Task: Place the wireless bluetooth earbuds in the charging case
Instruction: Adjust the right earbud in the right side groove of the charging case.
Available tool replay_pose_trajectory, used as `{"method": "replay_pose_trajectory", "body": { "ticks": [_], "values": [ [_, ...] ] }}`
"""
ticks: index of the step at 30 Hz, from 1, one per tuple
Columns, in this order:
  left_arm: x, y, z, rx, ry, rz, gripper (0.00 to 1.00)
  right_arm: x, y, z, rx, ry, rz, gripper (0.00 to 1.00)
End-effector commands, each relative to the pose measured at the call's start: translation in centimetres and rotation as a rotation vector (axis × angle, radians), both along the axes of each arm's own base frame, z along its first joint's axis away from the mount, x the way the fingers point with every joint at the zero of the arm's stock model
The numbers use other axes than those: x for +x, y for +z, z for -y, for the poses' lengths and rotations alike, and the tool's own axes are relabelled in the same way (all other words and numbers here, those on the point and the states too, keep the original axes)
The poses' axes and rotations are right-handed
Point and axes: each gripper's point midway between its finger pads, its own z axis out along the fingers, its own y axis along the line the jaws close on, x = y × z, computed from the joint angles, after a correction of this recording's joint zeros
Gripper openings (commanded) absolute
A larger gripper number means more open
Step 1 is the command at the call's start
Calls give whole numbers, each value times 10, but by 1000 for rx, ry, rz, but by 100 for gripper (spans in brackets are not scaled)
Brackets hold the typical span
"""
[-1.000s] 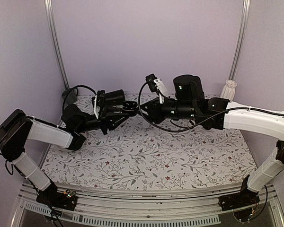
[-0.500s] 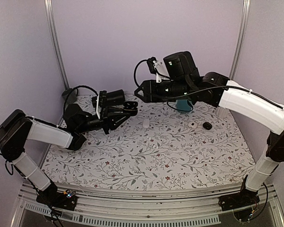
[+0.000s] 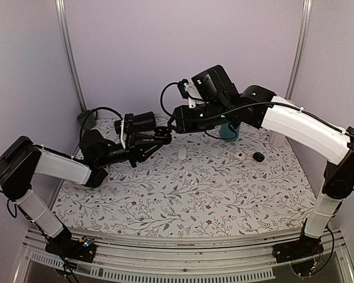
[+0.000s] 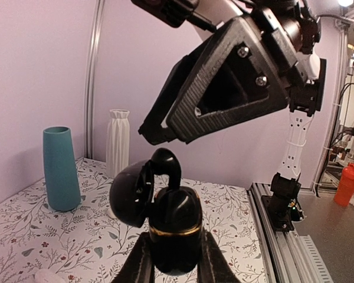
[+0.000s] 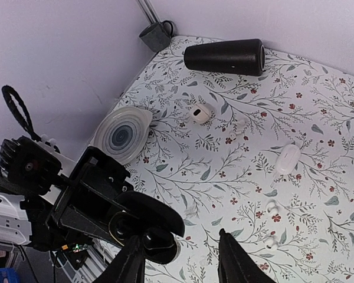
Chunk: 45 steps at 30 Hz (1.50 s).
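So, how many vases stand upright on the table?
2. The teal vase stands far back, right of centre; the white vase stands in the far right corner. Others may be hidden.

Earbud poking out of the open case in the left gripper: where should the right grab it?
Probably the earbud's protruding rounded top, from above: its lower part sits in the charging case, the open lid flanks one side, and the left gripper clamps the base.

The left arm (image 3: pixel 59 166) reaches far, left gripper (image 3: pixel 161 134) clamped on the charging case (image 4: pixel 176 227); the right arm (image 3: pixel 301 127) arches left, right gripper (image 3: pixel 173 119) parted just above.
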Motion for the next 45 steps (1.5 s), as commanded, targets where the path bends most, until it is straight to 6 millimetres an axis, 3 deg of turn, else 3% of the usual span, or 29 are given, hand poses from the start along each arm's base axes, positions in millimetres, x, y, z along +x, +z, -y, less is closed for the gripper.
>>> {"method": "replay_pose_trajectory", "body": {
  "ticks": [1,18,45],
  "values": [
    [4,-12,1,20,11,-17,0,3,8,0,2,3,16,42],
    [5,-15,5,26,1,-23,0,6,-7,-7,-75,-3,12,35],
    [5,-21,8,42,-4,-30,0,2,-22,-17,-160,-13,13,34]
  ]
}}
